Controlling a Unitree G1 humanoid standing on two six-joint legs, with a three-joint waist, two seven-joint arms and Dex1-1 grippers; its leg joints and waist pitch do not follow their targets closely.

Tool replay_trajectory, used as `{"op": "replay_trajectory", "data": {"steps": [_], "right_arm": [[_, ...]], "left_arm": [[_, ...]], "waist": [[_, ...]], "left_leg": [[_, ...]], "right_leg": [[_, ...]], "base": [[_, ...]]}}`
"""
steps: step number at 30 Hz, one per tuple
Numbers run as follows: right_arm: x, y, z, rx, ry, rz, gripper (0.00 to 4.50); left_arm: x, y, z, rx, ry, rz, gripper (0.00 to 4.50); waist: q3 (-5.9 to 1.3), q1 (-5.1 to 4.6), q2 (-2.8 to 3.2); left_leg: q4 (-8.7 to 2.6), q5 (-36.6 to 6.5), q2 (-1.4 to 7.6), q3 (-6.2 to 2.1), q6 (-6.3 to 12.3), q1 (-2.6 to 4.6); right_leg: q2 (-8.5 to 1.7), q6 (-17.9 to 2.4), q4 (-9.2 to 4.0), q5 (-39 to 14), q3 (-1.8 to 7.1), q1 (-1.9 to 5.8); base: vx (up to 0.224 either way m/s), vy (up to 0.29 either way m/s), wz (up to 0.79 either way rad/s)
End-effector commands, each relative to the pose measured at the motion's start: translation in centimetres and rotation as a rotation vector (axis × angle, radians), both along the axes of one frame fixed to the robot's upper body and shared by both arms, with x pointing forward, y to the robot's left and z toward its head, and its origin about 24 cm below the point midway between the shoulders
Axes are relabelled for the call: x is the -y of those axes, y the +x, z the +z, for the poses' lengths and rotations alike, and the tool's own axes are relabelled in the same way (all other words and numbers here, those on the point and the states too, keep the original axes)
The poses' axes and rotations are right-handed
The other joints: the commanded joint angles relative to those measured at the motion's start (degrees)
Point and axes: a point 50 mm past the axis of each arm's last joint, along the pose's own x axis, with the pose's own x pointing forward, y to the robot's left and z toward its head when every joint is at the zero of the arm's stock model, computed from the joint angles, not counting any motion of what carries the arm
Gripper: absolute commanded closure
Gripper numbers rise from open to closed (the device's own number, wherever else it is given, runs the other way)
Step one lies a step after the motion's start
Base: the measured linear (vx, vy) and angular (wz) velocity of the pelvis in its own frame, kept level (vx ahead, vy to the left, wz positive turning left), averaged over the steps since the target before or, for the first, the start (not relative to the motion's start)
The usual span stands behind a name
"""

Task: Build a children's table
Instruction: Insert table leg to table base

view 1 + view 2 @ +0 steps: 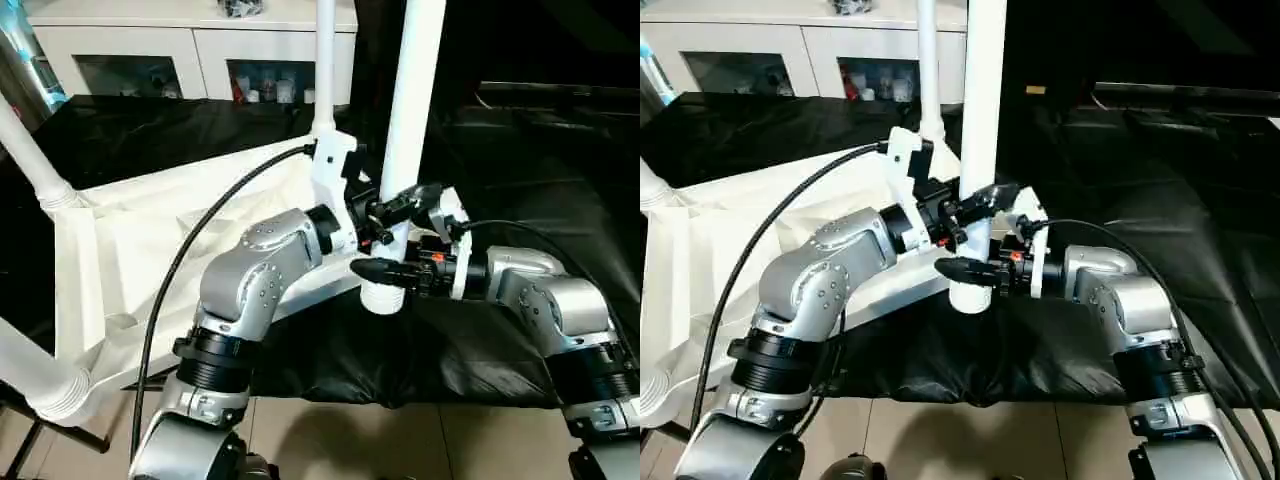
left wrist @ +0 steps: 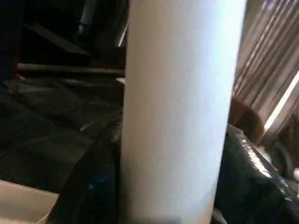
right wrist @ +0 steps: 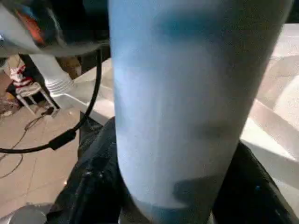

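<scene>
Black-draped bench (image 1: 500,200), both grippers (image 1: 400,240) clasping upright white leg (image 1: 410,100)

- The two head views look forward and down from above the forearms, from spots slightly apart sideways; both take in the upturned table top (image 1: 150,240), the upright leg (image 1: 405,120) and the cabinet (image 1: 190,45) behind.
- The left wrist camera sits very close to that leg (image 2: 180,107), facing a curtain (image 2: 271,60).
- The right wrist camera, equally close, faces the table top (image 3: 280,93) and floor (image 3: 28,158).
</scene>
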Motion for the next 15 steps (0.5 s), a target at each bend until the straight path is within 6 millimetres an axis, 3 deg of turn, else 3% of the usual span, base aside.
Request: {"op": "replay_trajectory", "data": {"steps": [1, 5, 11, 15], "right_arm": [[-0.3, 0.0, -0.1, 0.006, -0.015, 0.003, 2.59], [-0.4, 0.1, -0.2, 0.009, -0.008, -0.014, 2.59], [-0.2, 0.8, 0.1, 0.040, 0.017, -0.085, 2.59], [0.1, 1.1, 0.4, 0.050, 0.041, -0.136, 2.59]], "left_arm": [[0.5, -0.1, 1.9, 0.045, -0.091, 0.006, 1.57], [-0.1, 0.3, 4.4, 0.015, -0.334, 0.040, 1.46], [-1.4, 0.5, 6.5, 0.058, -0.509, 0.075, 1.46], [-2.5, 0.5, 7.7, 0.051, -0.641, 0.060, 1.46]], "waist": [[-4.96, 0.06, -1.41], [-4.95, 0.12, -1.58], [-4.96, 0.08, -1.34], [-4.95, 0.05, -1.30]], "left_leg": [[-3.07, -7.7, 1.52, -0.32, 3.84, 0.41], [-3.05, -8.2, 1.42, -0.30, 3.75, 0.37], [-3.09, -8.4, 1.56, -0.39, 3.38, 0.51], [-3.12, -8.8, 1.53, -0.36, 2.96, 0.53]], "right_leg": [[-3.09, -8.8, -4.40, -15.3, 2.48, 3.75], [-3.14, -9.1, -4.49, -16.0, 2.41, 3.80], [-3.04, -8.2, -4.52, -16.4, 2.43, 3.62], [-3.02, -9.4, -4.29, -15.0, 2.42, 3.68]], "base": [[0.000, 0.000, 0.00], [0.000, 0.000, 0.00], [0.000, 0.000, 0.00], [0.000, 0.000, 0.00]]}}
